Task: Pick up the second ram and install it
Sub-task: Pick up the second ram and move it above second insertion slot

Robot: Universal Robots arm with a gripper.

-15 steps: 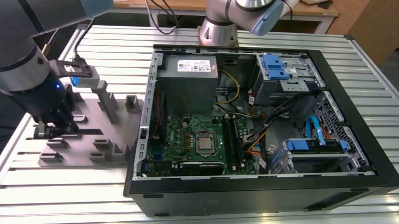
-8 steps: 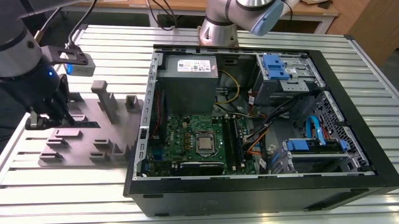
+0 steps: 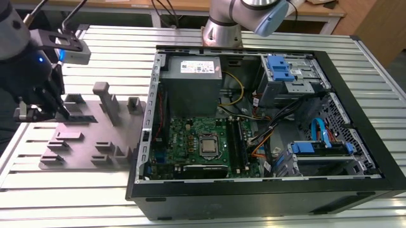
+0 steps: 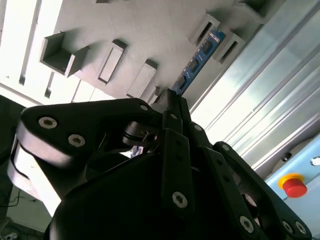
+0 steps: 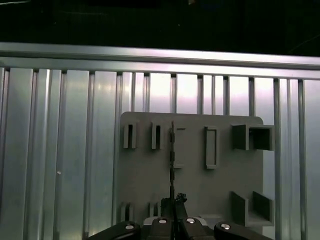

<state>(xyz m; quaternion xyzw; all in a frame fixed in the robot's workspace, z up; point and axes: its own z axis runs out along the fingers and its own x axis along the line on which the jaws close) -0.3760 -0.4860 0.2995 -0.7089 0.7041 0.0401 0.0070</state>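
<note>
Gripper (image 3: 62, 111) at the exterior view's left, low over a grey holder plate (image 3: 89, 142). Pinched shut on one end of the second ram (image 3: 82, 118).

Edges and room:
- Plate right up against the open computer case (image 3: 254, 194) on the exterior view's right.
- No bare strip of slatted metal table (image 3: 95, 190) between plate edge and case wall.
- Open slats beyond the plate's far edge in the first wrist view.
- Tall grey post (image 3: 101, 90) and shorter block (image 3: 133, 103) standing on the plate, near the ram on its case side.
- More low blocks toward the plate's near edge, apart from the gripper.

Second ram:
- Up on its long edge.
- Edge-on in the first wrist view, a thin dark line (image 5: 172, 150) running straight out from the gripper (image 5: 173, 202) across the plate (image 5: 195, 190).
- Bluish board with dark chips in the second wrist view (image 4: 197, 57). Long axis leading away from the gripper (image 4: 169, 97), far end between two grey blocks near the plate's edge.
- In the exterior view, long axis across the plate, pointing toward the case.
- Lower edge out of its slot, held well above the plate.
</note>
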